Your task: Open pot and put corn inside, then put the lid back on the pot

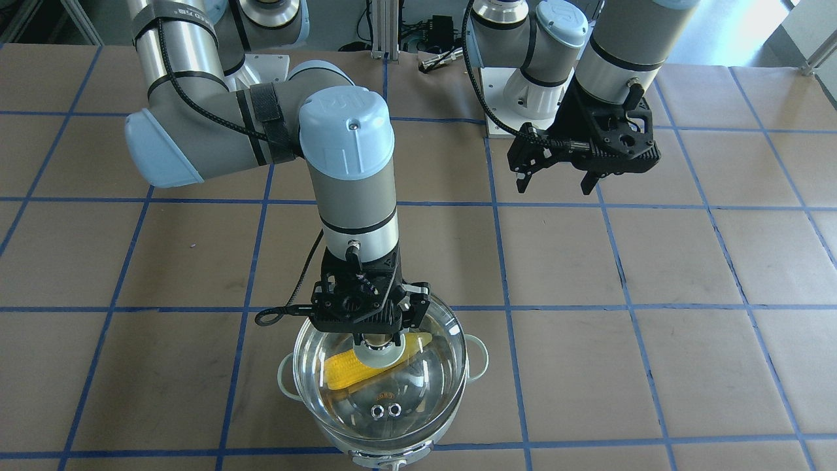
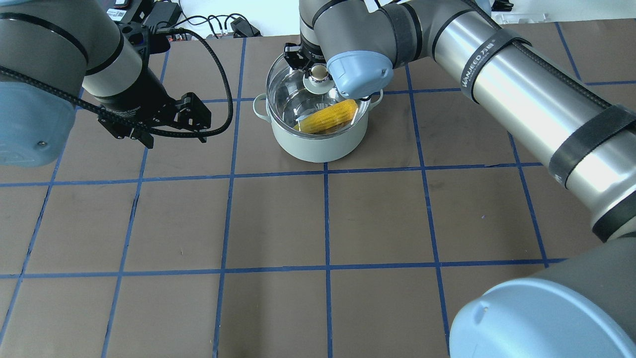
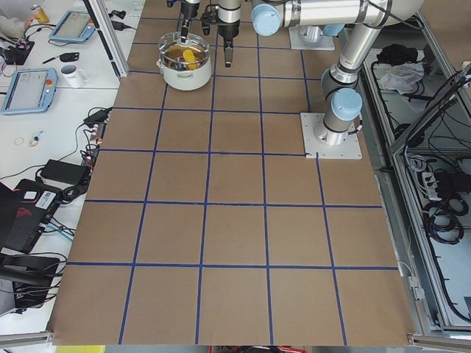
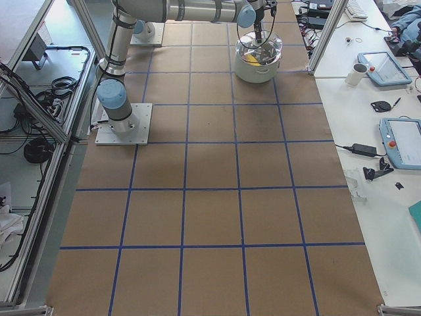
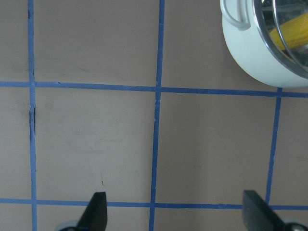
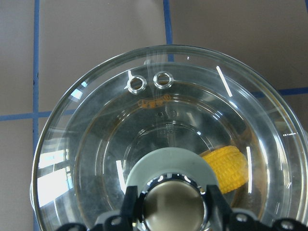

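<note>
The mint-green pot (image 2: 318, 144) stands on the far middle of the table, with the yellow corn (image 2: 328, 117) lying inside it. My right gripper (image 1: 376, 339) is shut on the beige knob (image 6: 172, 204) of the clear glass lid (image 1: 392, 392). It holds the lid over the pot's mouth, seemingly just above the rim and shifted a little away from the robot. The corn (image 6: 226, 168) shows through the glass. My left gripper (image 1: 556, 176) is open and empty, hovering over bare table to the pot's left; the pot (image 5: 255, 53) sits at the top right of its wrist view.
The table is brown paper with a blue tape grid (image 2: 325, 219). The right arm (image 2: 521, 94) stretches across the table's right half toward the pot. The side benches hold tablets and a mug (image 4: 357, 74).
</note>
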Available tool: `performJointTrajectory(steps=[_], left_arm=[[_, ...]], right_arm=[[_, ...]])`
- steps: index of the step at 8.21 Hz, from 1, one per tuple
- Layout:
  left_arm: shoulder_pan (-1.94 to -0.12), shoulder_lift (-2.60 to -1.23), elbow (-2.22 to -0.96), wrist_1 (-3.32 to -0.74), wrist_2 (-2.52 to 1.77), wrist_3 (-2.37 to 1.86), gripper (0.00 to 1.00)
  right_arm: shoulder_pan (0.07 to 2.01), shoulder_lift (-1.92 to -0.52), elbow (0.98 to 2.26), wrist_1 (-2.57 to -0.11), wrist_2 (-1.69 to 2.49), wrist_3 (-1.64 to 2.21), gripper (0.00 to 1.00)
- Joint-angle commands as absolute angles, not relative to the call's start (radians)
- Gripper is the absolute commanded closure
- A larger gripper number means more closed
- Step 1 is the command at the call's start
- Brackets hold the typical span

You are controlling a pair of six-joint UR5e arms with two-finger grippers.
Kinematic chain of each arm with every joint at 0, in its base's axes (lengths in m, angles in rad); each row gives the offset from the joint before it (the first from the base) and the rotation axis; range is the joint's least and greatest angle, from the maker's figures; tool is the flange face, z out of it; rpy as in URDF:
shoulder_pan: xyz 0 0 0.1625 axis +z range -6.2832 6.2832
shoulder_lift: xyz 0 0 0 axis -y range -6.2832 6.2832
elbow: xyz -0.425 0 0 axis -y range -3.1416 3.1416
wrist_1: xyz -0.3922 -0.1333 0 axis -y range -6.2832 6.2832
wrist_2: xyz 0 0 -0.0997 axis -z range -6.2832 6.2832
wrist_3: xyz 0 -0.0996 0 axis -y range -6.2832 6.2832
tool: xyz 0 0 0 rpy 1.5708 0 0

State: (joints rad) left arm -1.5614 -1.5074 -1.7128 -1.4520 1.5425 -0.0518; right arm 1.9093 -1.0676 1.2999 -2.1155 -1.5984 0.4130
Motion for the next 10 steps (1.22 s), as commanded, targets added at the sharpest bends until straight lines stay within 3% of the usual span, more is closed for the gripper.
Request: performJointTrajectory(steps=[1, 10], left_arm=[[-1.562, -1.508, -1.720, -1.471, 1.546, -0.080, 0.00], [-1.560, -1.500, -1.720, -1.491, 1.549, -0.080, 0.00]], right_arm=[[1.908, -1.065, 1.296, -2.115, -1.598, 0.405, 0.47], [1.910, -1.057, 1.305, -2.128, -1.597, 0.402, 0.47]])
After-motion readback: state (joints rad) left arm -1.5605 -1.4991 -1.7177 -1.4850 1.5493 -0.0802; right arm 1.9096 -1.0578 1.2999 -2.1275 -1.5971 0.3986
